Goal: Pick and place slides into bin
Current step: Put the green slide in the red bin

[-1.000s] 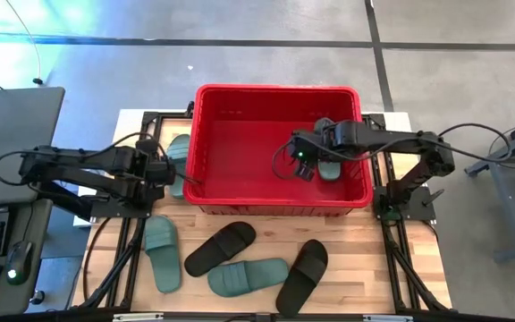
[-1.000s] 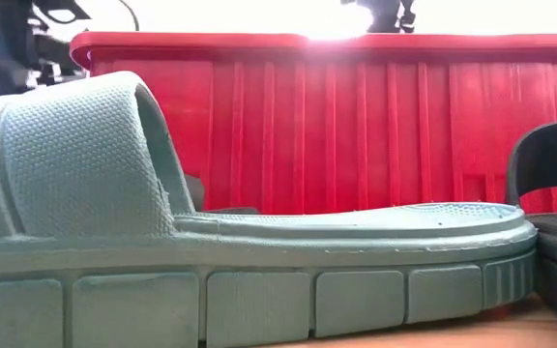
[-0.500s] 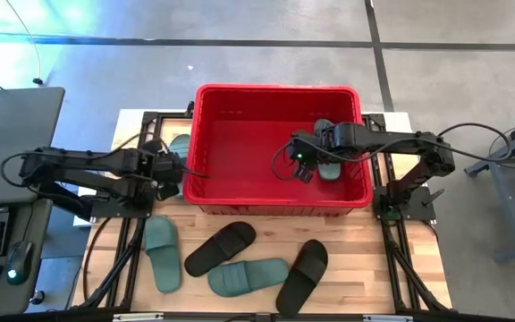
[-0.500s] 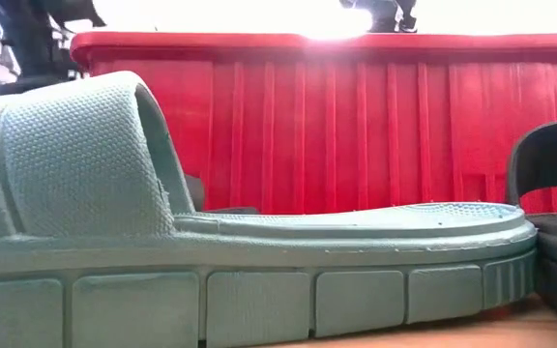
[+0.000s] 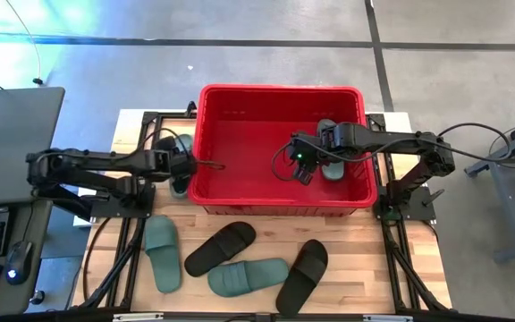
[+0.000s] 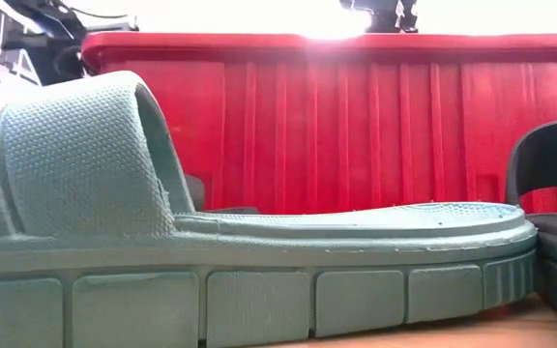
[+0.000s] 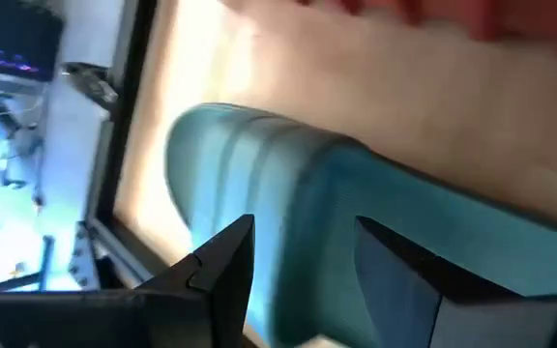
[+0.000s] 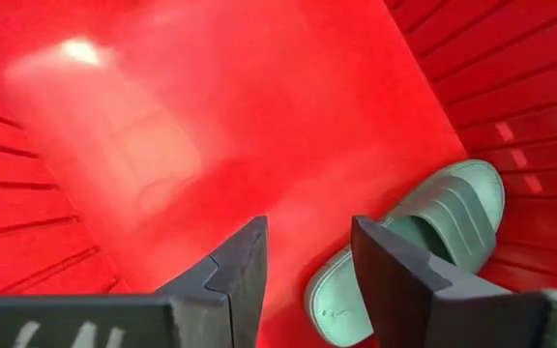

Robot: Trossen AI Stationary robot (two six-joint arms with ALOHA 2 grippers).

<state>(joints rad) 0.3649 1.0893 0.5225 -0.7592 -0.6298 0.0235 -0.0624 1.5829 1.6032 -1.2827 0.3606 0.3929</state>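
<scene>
The red bin (image 5: 240, 134) stands at the table's far middle; it also shows in the low view (image 6: 356, 126). One sage green slide (image 5: 331, 166) lies on the bin's floor by its right wall; it also shows in the right wrist view (image 8: 424, 242). My right gripper (image 5: 300, 172) hangs open and empty inside the bin, left of that slide (image 8: 307, 232). Another green slide (image 5: 179, 184) lies on the table against the bin's left wall. My left gripper (image 5: 186, 165) is open right over it, both fingers above the slide (image 7: 288, 184). My left gripper stands with its two fingers (image 7: 225, 256) above the green slide beside the bin. The view is blurred, and I cannot tell whether the fingers touch the slide. The slide lies on the table.
On the table's near half lie a green slide (image 5: 161, 253), a black slide (image 5: 220, 248), a green slide (image 5: 247, 276) and a black slide (image 5: 302, 275). The low view is filled by a green slide (image 6: 240, 251), with a black one (image 6: 549, 184) at the right.
My left gripper has gone toward the table's right edge, up to the bin's left wall and over the green slide there. The bin has slid a little toward the table's right.
</scene>
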